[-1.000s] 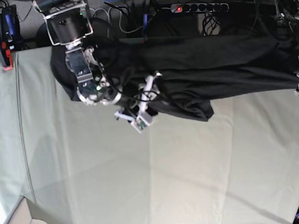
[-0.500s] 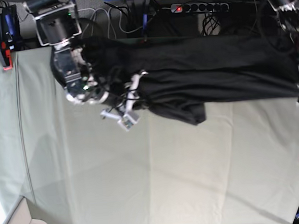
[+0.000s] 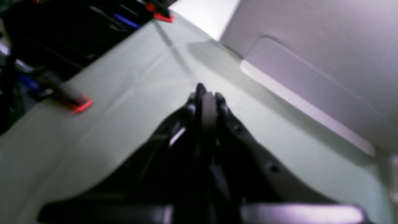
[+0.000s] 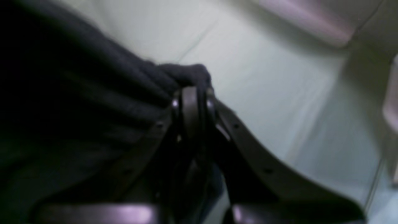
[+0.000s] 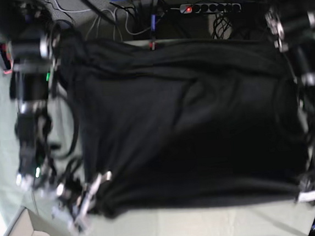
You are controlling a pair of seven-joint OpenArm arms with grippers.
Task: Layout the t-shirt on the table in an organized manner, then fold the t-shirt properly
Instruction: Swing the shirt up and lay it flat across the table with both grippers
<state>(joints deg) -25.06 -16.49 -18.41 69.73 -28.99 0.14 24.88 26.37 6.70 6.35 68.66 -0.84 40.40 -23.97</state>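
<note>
A dark t-shirt (image 5: 186, 126) is spread wide over the pale green tabletop (image 5: 211, 226), stretched between two robot arms. The right gripper (image 4: 192, 93) is clamped together on a bunched fold of the fabric at one near corner. The left gripper (image 3: 206, 96) is also closed at the opposite near corner, though the blur hides whether it has cloth between its jaws. The risks: the thin pinch could slip if the arms pull apart too hard, and the shirt would bunch up again. Its near edge lies close to the tabletop's edge, so pulling further might drag it off.
</note>
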